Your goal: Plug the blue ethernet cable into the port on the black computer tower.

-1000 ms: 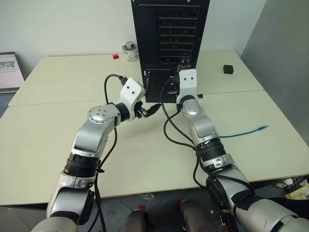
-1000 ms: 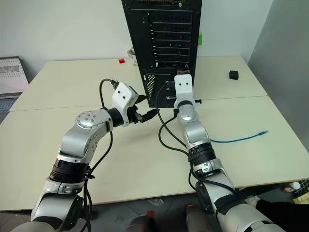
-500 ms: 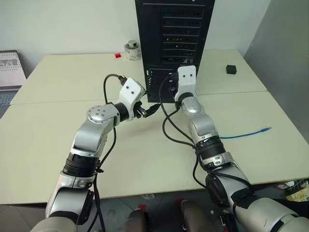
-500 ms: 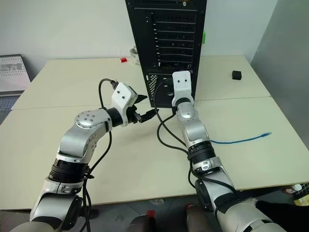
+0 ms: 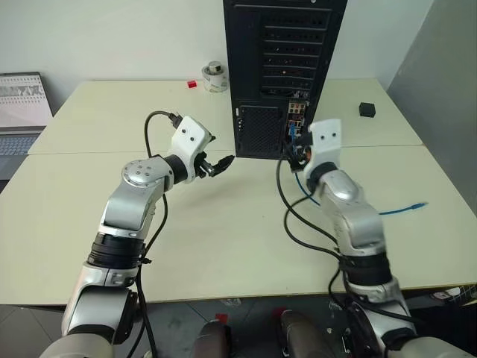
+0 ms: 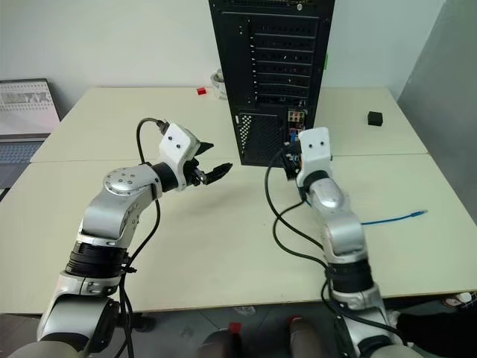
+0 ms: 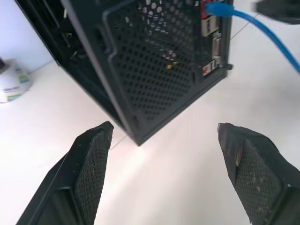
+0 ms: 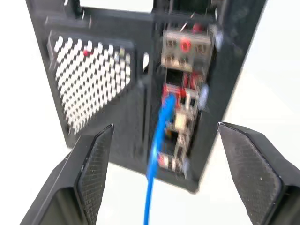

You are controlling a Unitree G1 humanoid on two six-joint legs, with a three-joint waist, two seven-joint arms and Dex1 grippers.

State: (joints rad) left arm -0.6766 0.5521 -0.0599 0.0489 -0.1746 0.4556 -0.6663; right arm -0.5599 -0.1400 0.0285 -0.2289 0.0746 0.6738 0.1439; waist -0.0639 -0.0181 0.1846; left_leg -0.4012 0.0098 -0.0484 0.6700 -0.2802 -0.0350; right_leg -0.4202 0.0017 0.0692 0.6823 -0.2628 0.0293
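The black computer tower stands upright at the back of the table, rear face toward me. One plug of the blue ethernet cable sits in the port in the coloured connector strip. The cord drops from there, and its far end lies on the table at the right. My right gripper is open, a short way back from the strip, touching nothing. My left gripper is open and empty, hovering left of the tower's lower corner. The plugged cable also shows in the left wrist view.
A small black cube lies at the back right. A tape roll and a small red object sit left of the tower. A laptop is at the far left, and a grey wall borders the right side.
My right gripper has opened, let go of the cable's plug and drawn back to the right from the tower; the plug stays in the port. The camera view has shifted.
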